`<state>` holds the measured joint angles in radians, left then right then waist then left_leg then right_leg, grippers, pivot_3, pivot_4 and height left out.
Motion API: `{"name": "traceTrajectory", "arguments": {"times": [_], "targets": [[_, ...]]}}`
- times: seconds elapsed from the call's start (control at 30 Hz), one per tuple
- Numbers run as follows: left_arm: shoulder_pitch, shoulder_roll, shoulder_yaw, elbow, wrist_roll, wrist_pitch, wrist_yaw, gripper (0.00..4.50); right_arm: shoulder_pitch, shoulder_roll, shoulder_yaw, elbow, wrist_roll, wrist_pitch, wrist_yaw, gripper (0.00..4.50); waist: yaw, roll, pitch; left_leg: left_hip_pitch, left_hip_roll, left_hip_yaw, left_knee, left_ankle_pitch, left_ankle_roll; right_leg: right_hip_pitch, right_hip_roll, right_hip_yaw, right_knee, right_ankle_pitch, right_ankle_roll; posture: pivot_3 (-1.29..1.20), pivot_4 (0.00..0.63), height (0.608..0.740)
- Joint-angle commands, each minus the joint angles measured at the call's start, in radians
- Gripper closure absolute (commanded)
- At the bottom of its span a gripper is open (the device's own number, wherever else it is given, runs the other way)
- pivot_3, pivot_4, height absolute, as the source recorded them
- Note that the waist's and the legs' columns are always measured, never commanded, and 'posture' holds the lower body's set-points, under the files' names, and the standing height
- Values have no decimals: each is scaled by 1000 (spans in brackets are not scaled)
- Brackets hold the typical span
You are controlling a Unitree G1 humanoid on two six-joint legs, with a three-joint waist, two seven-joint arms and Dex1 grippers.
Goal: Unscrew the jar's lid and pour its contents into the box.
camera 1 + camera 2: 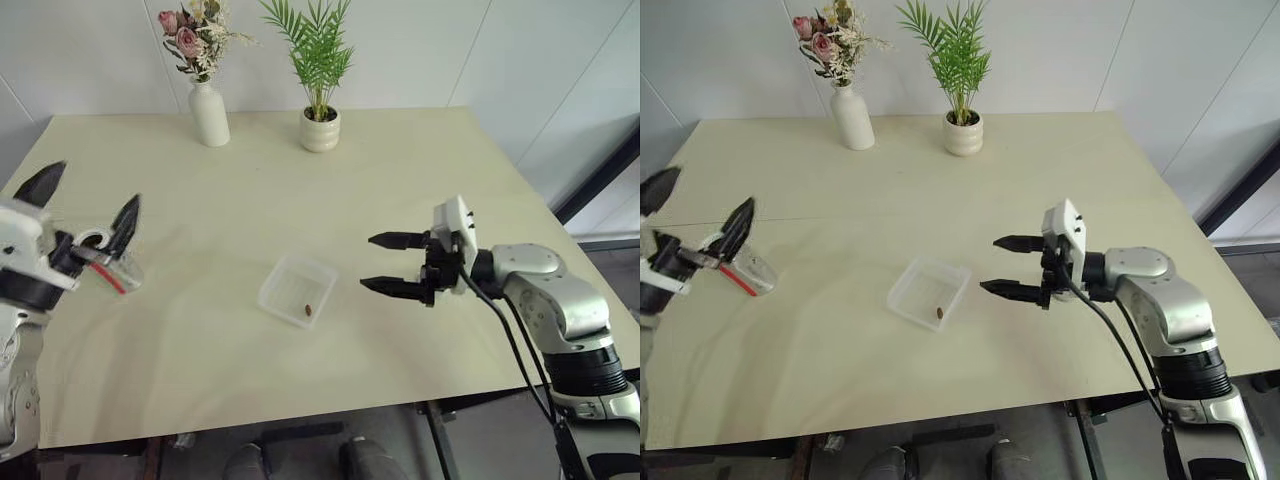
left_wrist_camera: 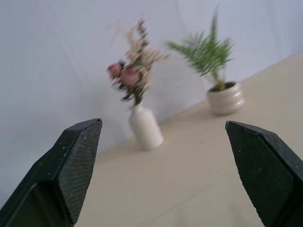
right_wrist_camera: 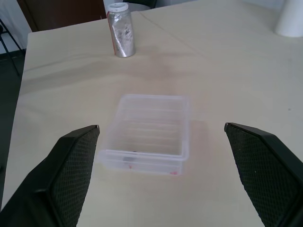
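The left claw (image 1: 88,212) sits closest to the head camera, raised at the near left edge of the table (image 1: 1060,180), its two black fingers spread wide and gripping nothing. Just behind and below its fingertips the jar (image 1: 745,273) stands on the table, clear with a red stripe down its side; whether it leans or stands straight is hard to judge. In the right wrist view its mouth looks open, with no grey lid on it, and I cannot find the lid anywhere. Further right from that claw lies the box (image 1: 298,290), a shallow clear tray, and the small reddish-brown bean (image 1: 308,309) already rests inside it, near the corner closest to the camera. Just beyond the box hovers the right claw (image 1: 385,262), also wide open and empty, its fingers pointing level toward the box from the right side. By my reading the pour is done and little remains. The main risk here is the left claw: it hangs so near the jar that a careless sweep of either finger could knock it over or send it rolling off the near edge. Likewise, the right claw pushing forward could shove the light box and bounce the bean out. The left arm is bent with its wrist angled upward toward the vase (image 2: 145,128) and potted plant (image 2: 224,97) at the far side; the right forearm reaches in from the right, wrist turned sideways.
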<state>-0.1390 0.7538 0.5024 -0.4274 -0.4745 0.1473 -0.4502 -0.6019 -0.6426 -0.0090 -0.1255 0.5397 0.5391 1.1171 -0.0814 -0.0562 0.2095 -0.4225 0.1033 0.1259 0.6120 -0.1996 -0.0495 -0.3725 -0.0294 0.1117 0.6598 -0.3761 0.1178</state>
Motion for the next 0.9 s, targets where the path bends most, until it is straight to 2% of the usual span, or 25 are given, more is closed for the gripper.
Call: {"name": "traceTrajectory", "arguments": {"times": [0.03, 0.23, 0.37, 0.57, 0.9], "targets": [[-29, 48, -126, -12, -86, 38, -204, 39, 20, -36, -72, -40, 30, -68, 36, 0, -1, 0, 0, 0, 0, 0, 0, 0, -1, 0, 0, 0, 0, 0, 0, 0, 150, 740], [73, 75, -219, 87, -87, 23, -462, 39, 150, -116, -67, -87, -60, -165, 43, 0, -10, 2, -1, 0, 3, 1, -1, -1, -4, -2, 3, 1, -1, -3, -2, 0, 150, 740], [127, 61, -215, 146, -24, -68, -523, 39, 259, -149, -97, -125, -79, -212, 37, 0, -5, 2, 0, 0, 4, 1, 0, -1, -5, -2, 3, 1, -1, -5, -3, 0, 150, 740], [189, 6, -164, 137, -30, -76, -479, 39, 325, -154, -139, -200, -25, -162, -4, 0, -6, 3, -1, 1, 3, 0, 2, -3, -1, 1, 2, 1, -1, -3, -1, 0, 150, 740], [298, -60, -147, 26, 0, -71, -392, 39, 272, -122, -142, -174, -10, -137, -88, 0, -2, 3, -1, 1, 2, -2, 1, -3, 0, 3, 1, 0, -1, -3, -2, 0, 150, 740]]}}
